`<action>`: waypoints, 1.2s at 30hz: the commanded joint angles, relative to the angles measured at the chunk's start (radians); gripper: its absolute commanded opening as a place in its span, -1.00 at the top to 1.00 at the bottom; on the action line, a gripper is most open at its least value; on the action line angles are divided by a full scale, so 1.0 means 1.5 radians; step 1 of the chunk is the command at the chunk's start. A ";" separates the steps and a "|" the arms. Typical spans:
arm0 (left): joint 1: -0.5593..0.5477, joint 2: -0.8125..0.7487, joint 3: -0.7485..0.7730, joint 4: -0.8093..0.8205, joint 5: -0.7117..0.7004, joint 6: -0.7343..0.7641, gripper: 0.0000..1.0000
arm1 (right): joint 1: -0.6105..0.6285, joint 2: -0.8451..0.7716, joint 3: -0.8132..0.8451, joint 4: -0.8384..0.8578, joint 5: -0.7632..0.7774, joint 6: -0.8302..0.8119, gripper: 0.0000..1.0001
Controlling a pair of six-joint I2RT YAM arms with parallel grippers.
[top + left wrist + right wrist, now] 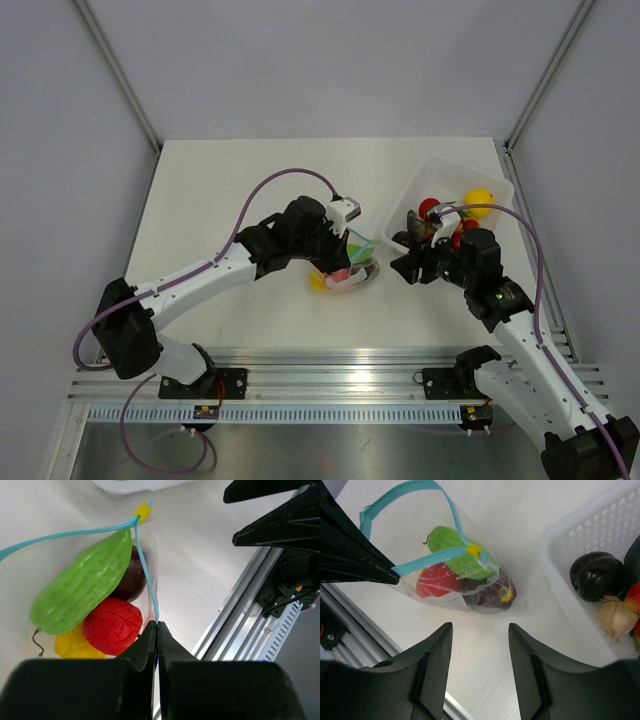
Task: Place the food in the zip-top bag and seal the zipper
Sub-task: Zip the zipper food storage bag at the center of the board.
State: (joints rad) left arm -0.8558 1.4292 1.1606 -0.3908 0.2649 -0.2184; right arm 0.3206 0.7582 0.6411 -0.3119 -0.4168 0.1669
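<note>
The zip-top bag [451, 591] lies on the table in the middle, also seen from above as the bag [348, 270]. Inside it are food pieces: a green one [82, 587], a red one [112, 625], a yellow one [72, 645] and a dark maroon one [132, 577]. The blue-teal zipper [146, 577] stands partly apart in a loop, with a yellow slider [474, 550] on it. My left gripper [157, 625] is shut on the zipper strip at one end. My right gripper [480, 626] hangs open just right of the bag with nothing between its fingers.
A rigid white perforated basket [440, 170] stands at the back right holding more food: a yellow piece [479, 200], red pieces [430, 207], a dark plum [597, 575] and a garlic bulb [615, 617]. The aluminium rail [330, 370] runs along the near table edge.
</note>
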 commanded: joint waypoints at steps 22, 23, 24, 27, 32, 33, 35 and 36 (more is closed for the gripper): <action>0.002 -0.047 -0.035 0.057 0.067 -0.015 1.00 | 0.002 0.180 0.040 0.160 -0.143 -0.189 -0.04; 0.002 -0.047 -0.034 0.057 0.068 -0.015 1.00 | 0.002 0.182 0.039 0.165 -0.148 -0.190 -0.04; 0.002 -0.046 -0.035 0.057 0.069 -0.015 1.00 | 0.001 0.185 0.040 0.171 -0.159 -0.191 -0.03; 0.002 -0.045 -0.034 0.057 0.074 -0.016 1.00 | 0.001 0.201 0.043 0.182 -0.168 -0.190 0.00; 0.002 -0.046 -0.036 0.058 0.079 -0.016 1.00 | 0.003 0.227 0.044 0.201 -0.192 -0.179 0.03; 0.002 -0.045 -0.036 0.059 0.080 -0.016 1.00 | 0.002 0.231 0.044 0.226 -0.199 -0.177 0.03; 0.002 -0.045 -0.036 0.059 0.083 -0.016 1.00 | 0.006 0.244 0.047 0.229 -0.199 -0.179 0.04; 0.002 -0.046 -0.035 0.059 0.083 -0.016 1.00 | 0.006 0.246 0.047 0.235 -0.196 -0.183 0.05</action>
State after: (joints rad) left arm -0.8558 1.3808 1.0985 -0.3641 0.3531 -0.2367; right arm 0.3218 1.1145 0.6643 -0.0429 -0.6781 -0.0921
